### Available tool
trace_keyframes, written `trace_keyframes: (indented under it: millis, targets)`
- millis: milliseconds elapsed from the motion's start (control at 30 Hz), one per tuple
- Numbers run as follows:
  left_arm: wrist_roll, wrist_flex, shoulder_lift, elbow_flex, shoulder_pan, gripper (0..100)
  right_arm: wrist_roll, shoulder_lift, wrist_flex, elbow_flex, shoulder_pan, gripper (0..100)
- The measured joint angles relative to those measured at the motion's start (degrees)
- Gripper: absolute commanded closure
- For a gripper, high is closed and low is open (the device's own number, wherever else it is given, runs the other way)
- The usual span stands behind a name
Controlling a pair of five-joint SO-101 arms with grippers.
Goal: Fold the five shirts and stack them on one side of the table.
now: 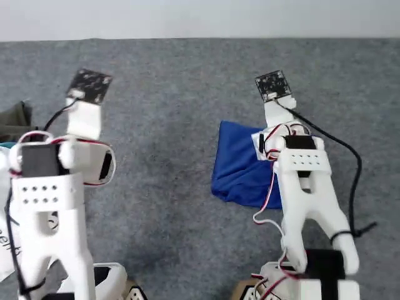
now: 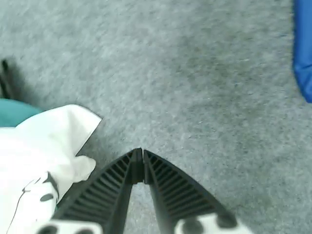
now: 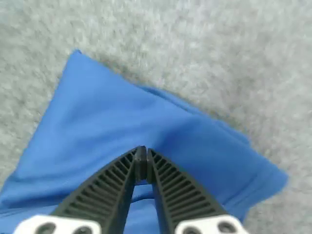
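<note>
Hovering over the folded blue cotton shirt (image 3: 146,122) on the grey felt-covered table (image 1: 169,94), my right gripper (image 3: 141,155) is closed and empty. My left gripper (image 2: 142,158), likewise closed and empty, hangs beside a crumpled white shirt (image 2: 44,146) touching teal cloth (image 2: 14,109).

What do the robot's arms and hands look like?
The left arm and right arm: white plastic, black motors, red and white wires, dark circuit boards. A black cable runs along the right one. The left hand and right hand: black, ribbed, tapering.

Grey felt-like table cover (image 1: 175,100); plain white wall (image 1: 200,17) beyond far edge.
</note>
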Motion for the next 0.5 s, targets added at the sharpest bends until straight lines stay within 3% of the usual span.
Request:
trace_keyframes:
  millis: [133,400,500]
  targets:
    - [-0.2,0.0,-1.8,0.8,-0.2,99,0.0,3.3,4.7,0.0,0.1,98.7]
    - [-0.3,0.0,-2.3,1.0,-0.6,99,0.3,-3.6,26.7,0.0,5.9,98.3]
    - [-0.2,0.0,-2.3,1.0,-0.6,99,4.9,-8.0,34.4,0.0,7.8,98.4]
